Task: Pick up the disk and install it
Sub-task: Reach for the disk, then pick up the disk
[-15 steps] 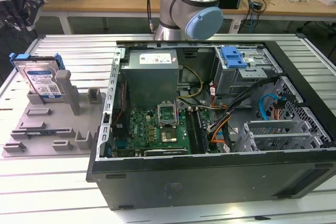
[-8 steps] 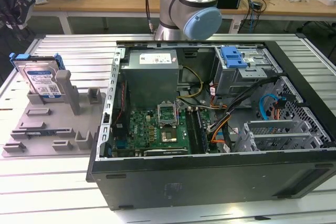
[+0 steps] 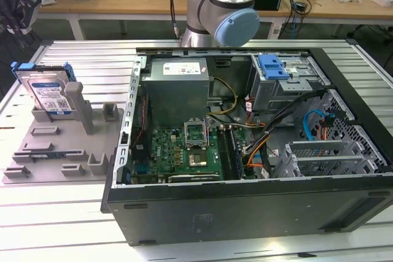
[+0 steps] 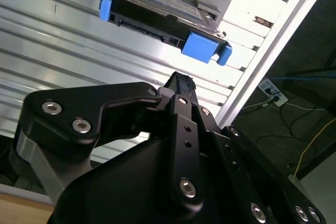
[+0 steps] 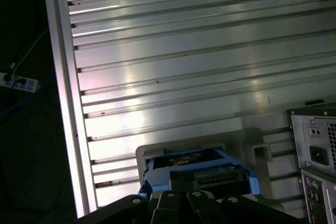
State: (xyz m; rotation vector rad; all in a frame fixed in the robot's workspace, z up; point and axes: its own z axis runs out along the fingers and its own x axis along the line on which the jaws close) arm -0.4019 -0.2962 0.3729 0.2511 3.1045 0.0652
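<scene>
Gripper (image 4: 179, 82): black linkage, aimed at the disk. Closed. Nothing held. Bare table slats show between its tip and the disk in the second wrist view, so the two are apart.

Disk (image 3: 49, 93): stands on edge in a grey stand (image 3: 67, 145), blue carrier around it and label facing out. In the exterior view it sits at 9 o'clock from the computer case (image 3: 245, 213). Both wrist views look onto its top edge (image 4: 157, 3) (image 5: 199, 163).

Case: lies open on the slatted table (image 3: 61, 231). Drive cage (image 3: 273, 69) with blue handle sits at 1 o'clock inside it, well apart from the disk.

Step in hand, by my reading: approach for the pick.
- Centre on the top edge, between the blue end tabs.
- Square the wrist to the flat faces.
- Descend in line with the stand's slot. A skewed grip would likely bind against the grey posts.
</scene>
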